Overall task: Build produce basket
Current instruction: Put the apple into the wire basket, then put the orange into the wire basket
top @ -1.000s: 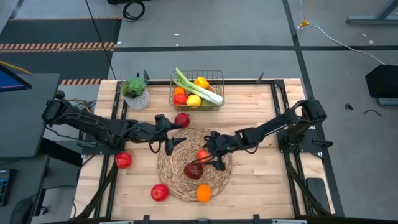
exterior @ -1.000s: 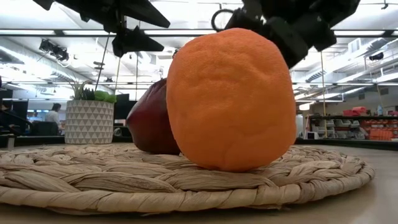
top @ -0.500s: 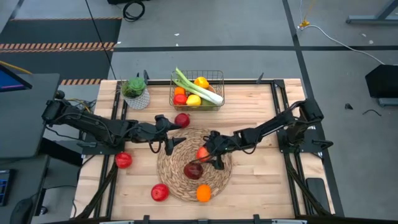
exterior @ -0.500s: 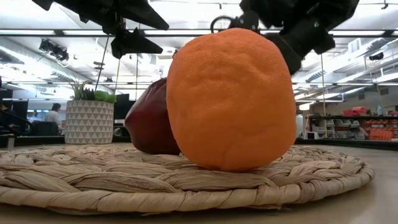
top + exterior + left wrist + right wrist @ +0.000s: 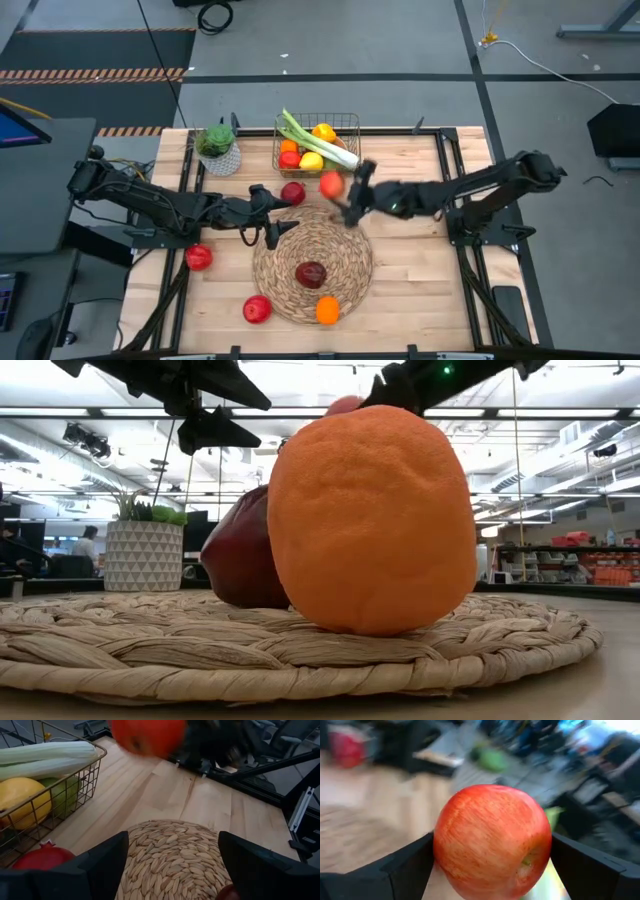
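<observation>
The dark wire basket [image 5: 318,146] stands at the table's far middle with a leek, lemon, orange and other produce in it. My right gripper [image 5: 348,192] is shut on a red-orange apple [image 5: 331,184] in the air between the straw mat and the basket. My left gripper [image 5: 276,228] is open and empty over the mat's left edge. A dark red apple [image 5: 311,273] and an orange [image 5: 327,311] lie on the round straw mat [image 5: 312,262]. Another red fruit [image 5: 293,193] lies on the table next to the basket. My right gripper pinches the red-orange apple between its two fingers [image 5: 410,865], one on each side of it. The fingers lie about level, coming from the table's right. The apple is lifted clear of the mat and table.
A white pot with a green plant [image 5: 217,148] stands left of the basket. Two red fruits [image 5: 198,257] [image 5: 257,309] lie on the table left of and in front of the mat. The table's right half is bare wood [image 5: 420,270].
My right gripper has lifted the red-orange apple off the straw mat and carried it up and toward the far edge, toward the basket. The dark red apple and the orange have stayed on the mat.
</observation>
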{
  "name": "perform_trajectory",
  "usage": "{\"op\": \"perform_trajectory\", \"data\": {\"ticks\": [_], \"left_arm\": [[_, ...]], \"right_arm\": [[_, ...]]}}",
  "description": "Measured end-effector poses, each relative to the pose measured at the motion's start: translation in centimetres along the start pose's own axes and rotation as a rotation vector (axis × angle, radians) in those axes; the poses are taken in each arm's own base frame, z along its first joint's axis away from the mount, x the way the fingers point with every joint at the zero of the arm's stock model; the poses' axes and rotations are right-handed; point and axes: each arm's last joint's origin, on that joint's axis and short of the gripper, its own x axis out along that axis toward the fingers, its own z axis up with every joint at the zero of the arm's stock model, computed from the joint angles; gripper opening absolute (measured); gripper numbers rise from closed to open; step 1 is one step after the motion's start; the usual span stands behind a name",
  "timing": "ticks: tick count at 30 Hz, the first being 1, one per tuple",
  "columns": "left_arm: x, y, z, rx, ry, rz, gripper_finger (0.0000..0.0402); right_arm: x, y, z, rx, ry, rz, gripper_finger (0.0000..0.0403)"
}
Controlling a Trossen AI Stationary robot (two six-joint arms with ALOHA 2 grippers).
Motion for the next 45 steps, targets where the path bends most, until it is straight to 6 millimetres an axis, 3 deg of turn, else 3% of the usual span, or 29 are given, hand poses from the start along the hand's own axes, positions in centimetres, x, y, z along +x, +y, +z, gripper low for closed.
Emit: {"op": "perform_trajectory", "data": {"ticks": [5,11,21,28,33,39,45], "left_arm": [[0.0,0.0,0.0,0.0,0.0,0.0,0.0314],[0.0,0.0,-0.1,0.002,0.005,0.003,0.0314],[0.0,0.0,-0.1,0.003,0.007,0.004,0.0314],[0.0,0.1,-0.1,0.005,0.012,0.007,0.0314],[0.0,0.1,-0.2,0.006,0.017,0.009,0.0314],[0.0,0.1,-0.2,0.007,0.019,0.01,0.0314],[0.0,0.1,-0.2,-0.006,0.021,0.012,0.0314]], "right_arm": [[0.3,-4.6,0.7,0.006,-0.057,-0.138,0.0374],[2.1,-9.2,-0.8,0.065,-0.053,-0.185,0.0379],[4.9,-13.9,-4.4,0.212,-0.01,-0.154,0.0396],[7.2,-14.0,-7.2,0.224,0.084,-0.143,0.0399],[8.3,-13.7,-8.1,0.22,0.09,-0.144,0.0399],[7.4,-12.5,-6.4,0.23,0.026,-0.084,0.0399],[5.3,-8.7,-3.8,0.295,-0.012,0.174,0.0399]]}}
